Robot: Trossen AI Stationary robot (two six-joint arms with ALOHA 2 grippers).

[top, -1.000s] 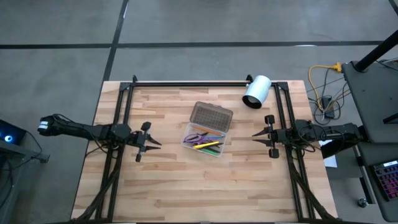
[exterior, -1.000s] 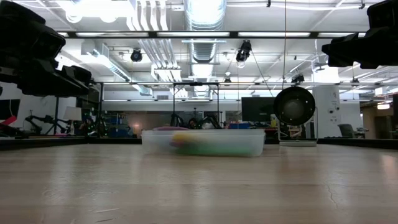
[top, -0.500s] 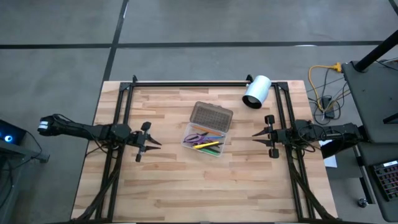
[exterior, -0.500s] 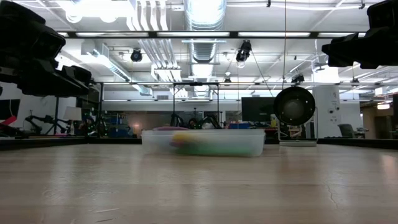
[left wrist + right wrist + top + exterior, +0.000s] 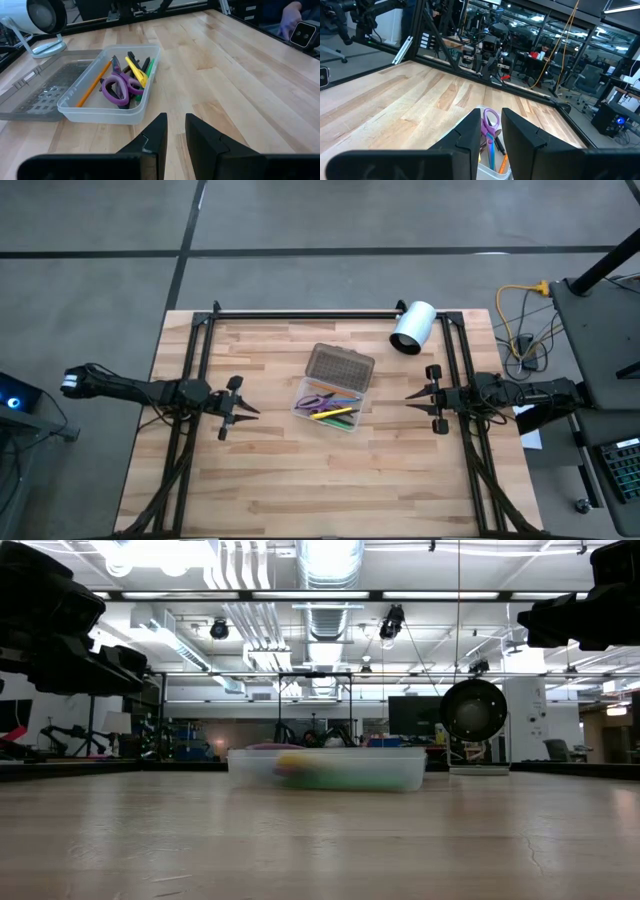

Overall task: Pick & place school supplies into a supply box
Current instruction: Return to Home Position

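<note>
The supply box is a clear case near the table's middle, its grey dotted lid folded open toward the far edge and lying flat. The school supplies lie inside it: purple scissors, a yellow pen, an orange pencil, and green and black pens. My left gripper hovers left of the box, pointing at it, its fingers a narrow gap apart with nothing between them. My right gripper hovers right of the box, level, also narrowly open and empty.
A white cylinder lamp lies at the far right of the table. Black frame rails run along the left, right and far sides. Bare wood lies between each gripper and the box, and across the near half.
</note>
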